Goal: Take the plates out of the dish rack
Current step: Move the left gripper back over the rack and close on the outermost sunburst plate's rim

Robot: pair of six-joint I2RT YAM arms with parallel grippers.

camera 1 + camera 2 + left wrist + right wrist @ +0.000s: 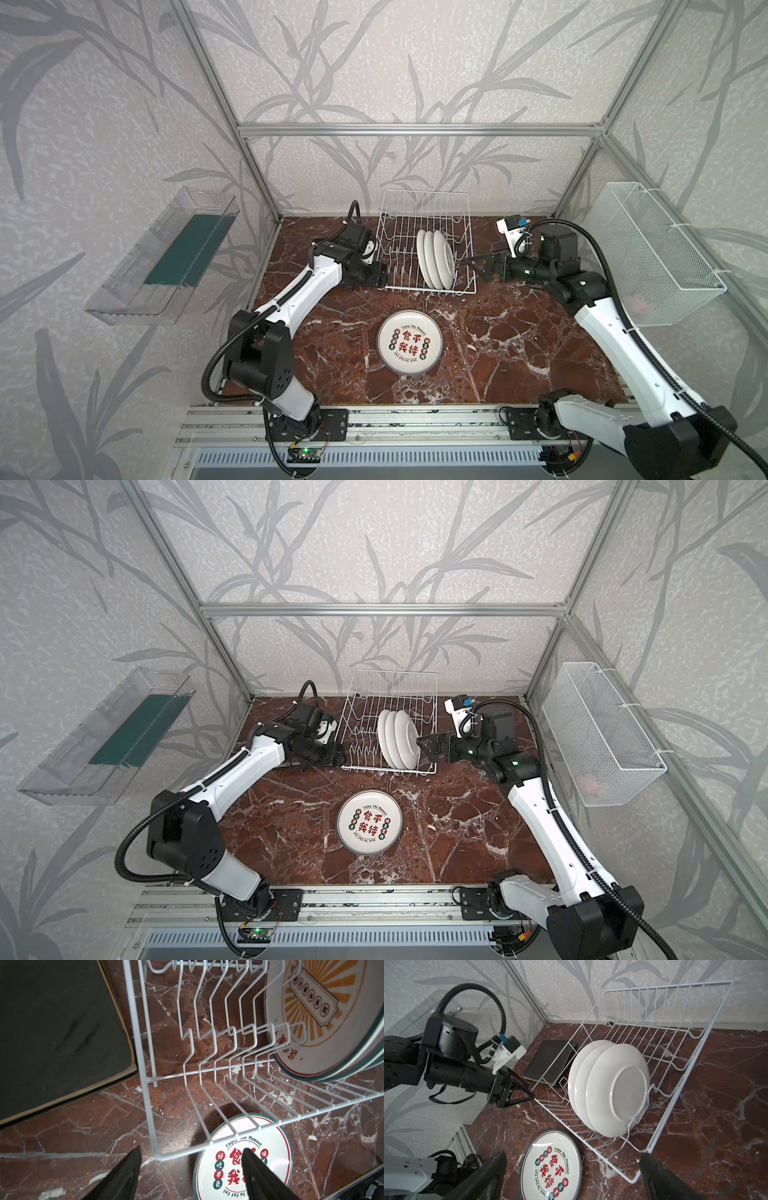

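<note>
Both hands are open and empty. The left hand (192, 1153) sits at the near-left corner of the dish rack (401, 232), with its jaws spread either side of that corner wire and nothing pinched. The right hand (472, 269) sits just off the rack's right side at full spread, pointing at the plates.

In both top views the rack is at centre frame, at the back of the desk (519, 340). Three round plates (435, 259) stand on edge in its right half, packed close and overlapping. A fourth round plate (409, 342) lies face up on the desk, lower centre and clear of the rack. The square plates (550, 1061) lie black side up in a stack on the desk, just beside the rack's left wall.

We judge that the step in hand is picking the next round plate. The left hand is moving in, so it should take the leftmost plate by its top rim only. It should lift straight up until the plate clears the prongs, then tilt it. The neighbouring plates touch, so a deep bite risks dragging two. The right hand could steady the right wall, since the rack looks light.

The plate backs are plain glossy white with a raised foot ring. The faces show an orange sunburst, and the rims have a dark green edge.
</note>
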